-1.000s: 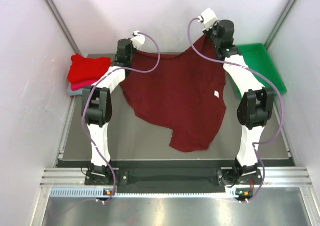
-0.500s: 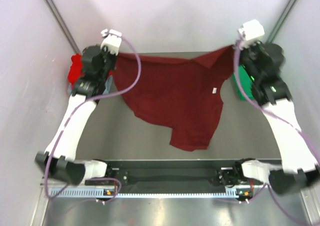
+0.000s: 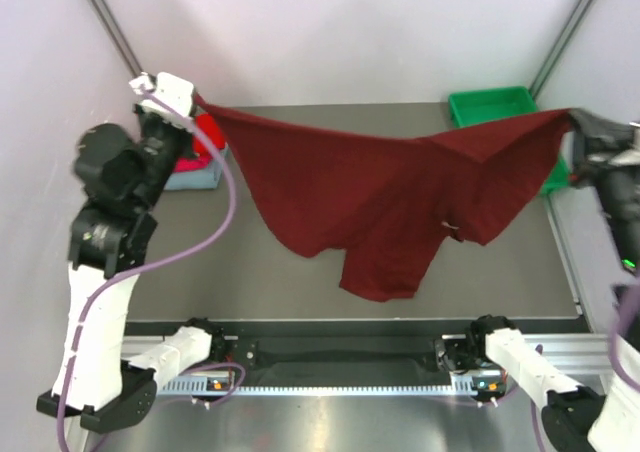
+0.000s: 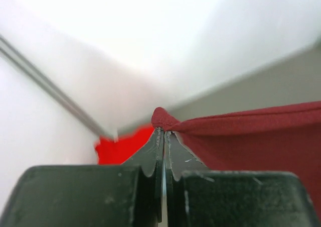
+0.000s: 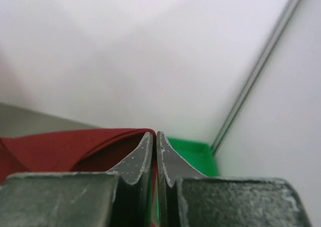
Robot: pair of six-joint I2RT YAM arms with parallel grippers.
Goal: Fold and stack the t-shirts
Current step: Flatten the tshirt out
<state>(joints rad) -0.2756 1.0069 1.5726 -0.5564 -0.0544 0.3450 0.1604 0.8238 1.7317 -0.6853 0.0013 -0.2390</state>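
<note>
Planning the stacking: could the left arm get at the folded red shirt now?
Probably not yet: the left gripper is shut on the maroon shirt, though the folded red shirt lies near it.

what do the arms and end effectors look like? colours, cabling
White links and black joints on left arm and right arm, purple cable looped alongside. Dark grey, tapered, scuffed fingers on left end effector and right end effector.

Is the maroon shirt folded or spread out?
Spread out: the shirt is stretched between the left gripper and right gripper, each shut on one end.
</note>
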